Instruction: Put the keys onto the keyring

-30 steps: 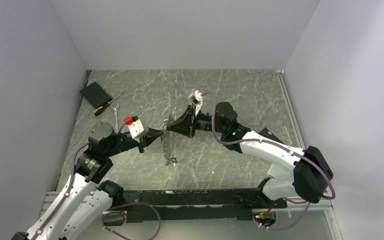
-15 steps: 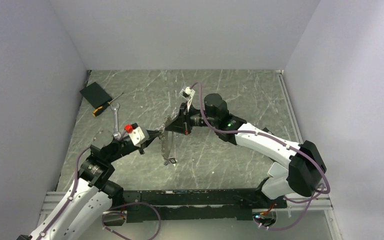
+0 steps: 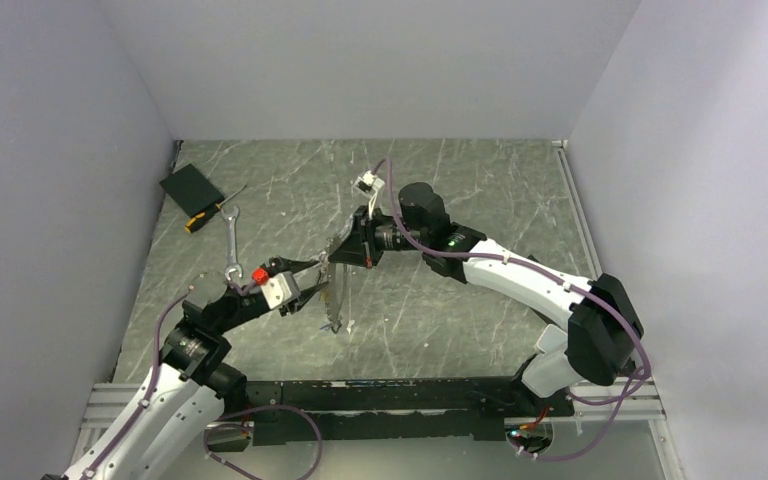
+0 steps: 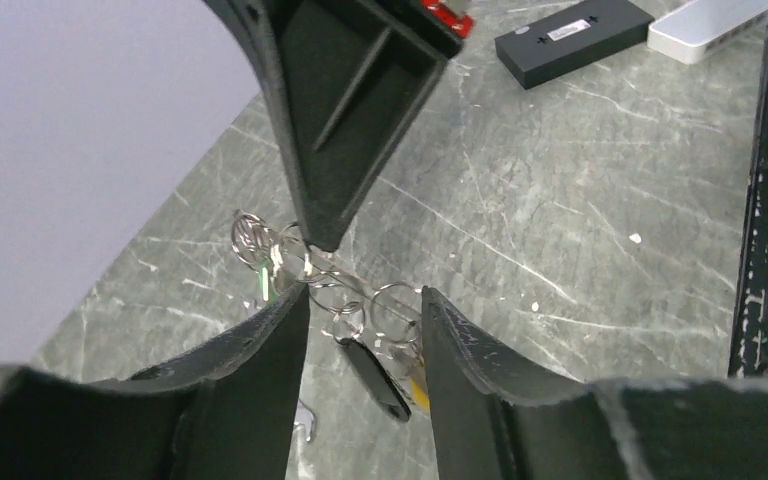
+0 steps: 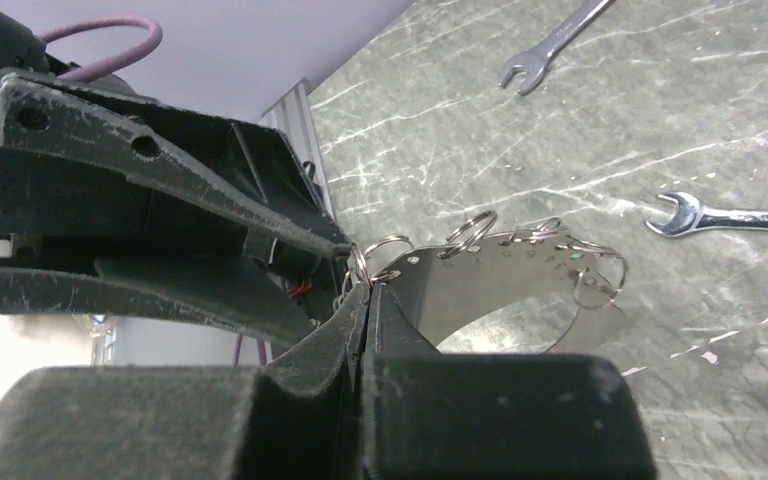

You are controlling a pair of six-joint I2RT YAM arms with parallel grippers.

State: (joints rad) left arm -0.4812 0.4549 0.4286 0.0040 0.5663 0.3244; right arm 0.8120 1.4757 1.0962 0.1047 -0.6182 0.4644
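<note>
left arm [image 3: 222, 312] stretched low and forward; left hand [image 4: 363, 296] held spread, nothing gripped | right arm [image 3: 520, 280] reached in, elbow bent; right hand [image 5: 368, 288] clamped on keyring [image 5: 520, 272] | keyring hung under right hand, just ahead of left hand's fingertips [image 4: 293, 303] | keys [image 4: 373, 375] seen among its rings | black box [image 4: 600, 18] label illegible

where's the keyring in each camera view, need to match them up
Top external: the keyring is just left of centre, running down the picture from the right gripper.
Left wrist: the keyring is at centre, seen through the gap of the left gripper.
Right wrist: the keyring curves centre-right, out from the right gripper.
Shared landmark: the right gripper, shut on the keyring, is in all three views.
</note>
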